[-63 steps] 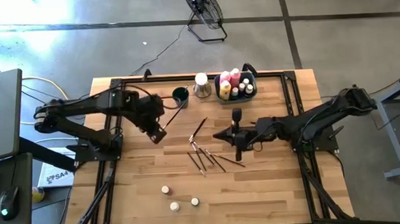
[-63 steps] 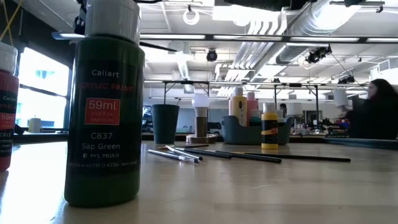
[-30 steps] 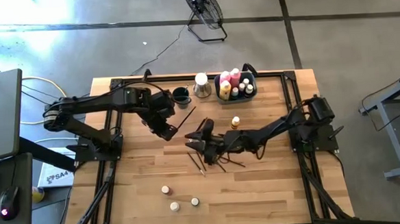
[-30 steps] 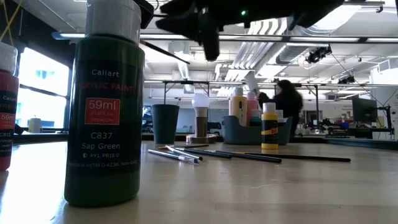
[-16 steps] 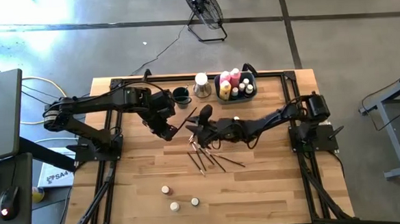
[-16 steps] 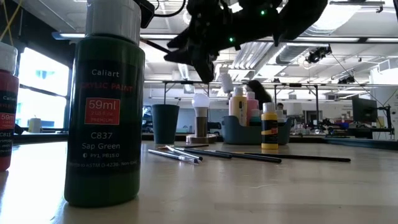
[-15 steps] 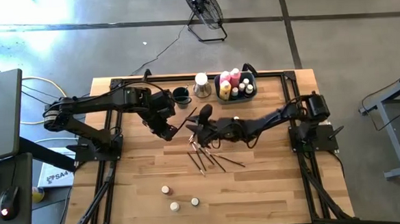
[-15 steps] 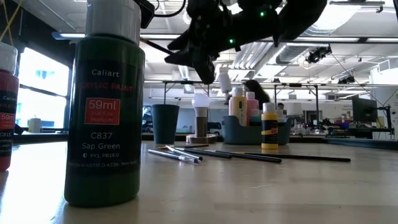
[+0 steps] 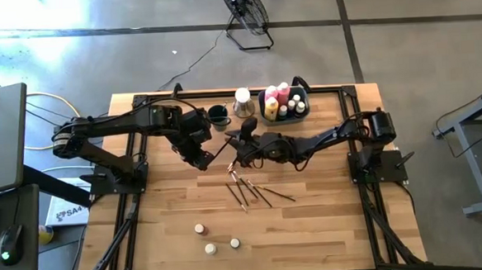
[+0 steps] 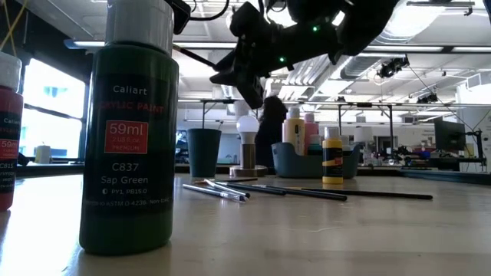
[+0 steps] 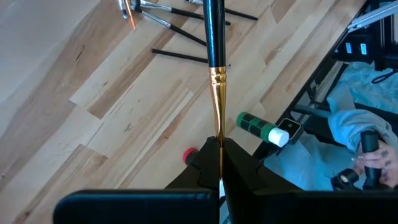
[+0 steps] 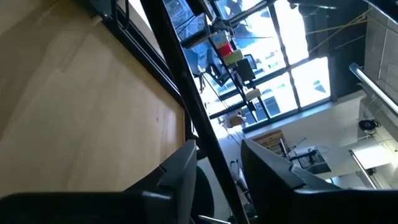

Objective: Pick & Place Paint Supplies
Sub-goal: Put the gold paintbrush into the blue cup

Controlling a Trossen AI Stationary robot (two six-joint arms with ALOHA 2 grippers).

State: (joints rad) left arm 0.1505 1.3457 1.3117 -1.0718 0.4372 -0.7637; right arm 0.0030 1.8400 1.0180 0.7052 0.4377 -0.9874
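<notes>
Two grippers, one brush: judged a hand-over in mid-air, from left to right.
Left gripper [image 9: 201, 158]: clenched on the bristle end of the brush [image 11: 214, 37], ferrule pinched between the fingertips, handle running straight out ahead of them.
Right gripper [image 12: 217, 152]: fingers spread to either side of the dark handle, daylight showing on the far side; not yet gripping, judging by the right wrist view.
Brush location: off the table, spanning the gap between the two grippers, slanted in the high view.
Left arm pose: stretched in from its base, wrist turned so the brush points towards the right gripper.
Right arm pose: reached long and low across the table, gripper head just beside the left one, raised well above the loose brushes [image 9: 248, 192] lying below it.
Advice for the step: centre the handle between the right fingers before pinching; clamp well back from the ferrule; release the left grip only once the right one is firm.
Risk: a one-sided squeeze likely to lever the thin handle sideways or twist it out of the left pinch.
Remaining supplies: small pots [image 9: 200, 229] well apart from both grippers, near the table's front.
</notes>
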